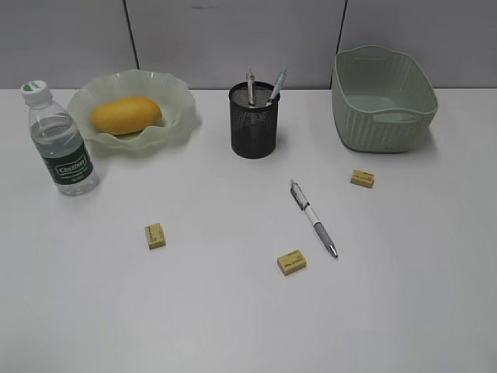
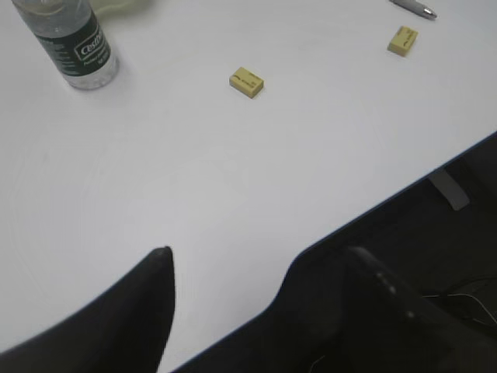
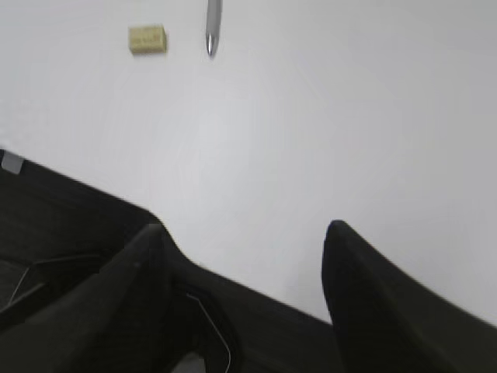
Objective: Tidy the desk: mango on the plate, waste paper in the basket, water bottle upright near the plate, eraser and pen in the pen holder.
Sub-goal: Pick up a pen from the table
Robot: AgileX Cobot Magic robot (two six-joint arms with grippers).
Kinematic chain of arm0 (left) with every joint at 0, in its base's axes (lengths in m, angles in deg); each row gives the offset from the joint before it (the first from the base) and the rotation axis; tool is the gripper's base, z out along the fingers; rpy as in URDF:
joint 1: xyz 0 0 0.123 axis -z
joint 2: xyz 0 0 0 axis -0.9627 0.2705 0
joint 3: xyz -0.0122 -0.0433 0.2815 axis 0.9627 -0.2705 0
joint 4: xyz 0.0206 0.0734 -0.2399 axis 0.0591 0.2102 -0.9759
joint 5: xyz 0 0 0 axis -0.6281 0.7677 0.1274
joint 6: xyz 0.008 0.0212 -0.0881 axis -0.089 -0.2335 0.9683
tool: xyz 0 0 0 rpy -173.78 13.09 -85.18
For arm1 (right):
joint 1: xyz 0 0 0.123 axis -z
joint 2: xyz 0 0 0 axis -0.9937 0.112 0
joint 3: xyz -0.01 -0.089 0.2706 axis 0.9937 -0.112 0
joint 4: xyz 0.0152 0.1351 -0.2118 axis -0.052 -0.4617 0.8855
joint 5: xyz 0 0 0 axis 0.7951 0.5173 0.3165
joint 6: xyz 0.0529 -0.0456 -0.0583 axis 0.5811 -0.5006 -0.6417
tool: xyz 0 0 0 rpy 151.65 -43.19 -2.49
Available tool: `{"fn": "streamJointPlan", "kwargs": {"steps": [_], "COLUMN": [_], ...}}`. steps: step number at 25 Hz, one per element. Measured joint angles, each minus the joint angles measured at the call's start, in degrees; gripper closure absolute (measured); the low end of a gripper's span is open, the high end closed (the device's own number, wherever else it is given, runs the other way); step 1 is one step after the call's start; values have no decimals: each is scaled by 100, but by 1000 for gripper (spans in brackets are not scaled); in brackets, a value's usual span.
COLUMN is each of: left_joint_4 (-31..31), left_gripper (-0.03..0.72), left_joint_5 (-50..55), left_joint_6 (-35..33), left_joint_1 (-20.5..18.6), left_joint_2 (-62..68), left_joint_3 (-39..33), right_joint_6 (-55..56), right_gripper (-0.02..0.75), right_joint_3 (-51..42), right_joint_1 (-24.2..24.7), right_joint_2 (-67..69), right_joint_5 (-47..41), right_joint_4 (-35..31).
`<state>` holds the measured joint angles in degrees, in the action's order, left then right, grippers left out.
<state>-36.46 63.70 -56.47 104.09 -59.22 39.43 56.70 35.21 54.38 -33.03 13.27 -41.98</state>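
The yellow-orange mango point(image 1: 126, 114) lies on the pale green wavy plate point(image 1: 177, 101). Left of the plate the water bottle point(image 1: 62, 144) point(image 2: 78, 47) stands upright. The black mesh pen holder point(image 1: 254, 120) holds two pens. A grey-and-white pen point(image 1: 314, 218) point(image 3: 213, 23) lies on the desk, with yellow erasers point(image 1: 155, 235) point(image 1: 291, 262) point(image 1: 362, 178) around it. The waste paper shows in no view. Neither arm appears in the exterior view. My left gripper point(image 2: 262, 252) and right gripper point(image 3: 245, 227) hang open and empty over the desk's front edge.
The sage-green basket point(image 1: 383, 97) stands at the back right; its inside is partly hidden. The left wrist view shows two erasers point(image 2: 246, 81) point(image 2: 402, 40), the right wrist view one point(image 3: 147, 39). The dark drop past the desk edge point(image 2: 373, 210) lies under both grippers.
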Motion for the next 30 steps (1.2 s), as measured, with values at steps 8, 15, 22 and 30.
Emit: {"fn": "streamJointPlan", "kwargs": {"steps": [8, 15, 22, 30], "left_joint_4": [0, 0, 0, 0], "left_gripper": [187, 199, 198, 200], "left_joint_5": [-4, -35, -35, -35], "left_joint_6": [0, 0, 0, 0], "left_joint_1": [0, 0, 0, 0], "left_joint_2": [0, 0, 0, 0], "left_joint_3": [0, 0, 0, 0], "right_joint_6": [0, 0, 0, -234], "right_gripper": [243, 243, 243, 243], "right_joint_3": [742, 1590, 2601, 3529], "right_joint_1": [0, 0, 0, 0], "right_joint_2": [1457, 3500, 5208, 6447], "right_joint_5": [650, 906, 906, 863], "right_joint_4": [410, 377, 207, -15]}}
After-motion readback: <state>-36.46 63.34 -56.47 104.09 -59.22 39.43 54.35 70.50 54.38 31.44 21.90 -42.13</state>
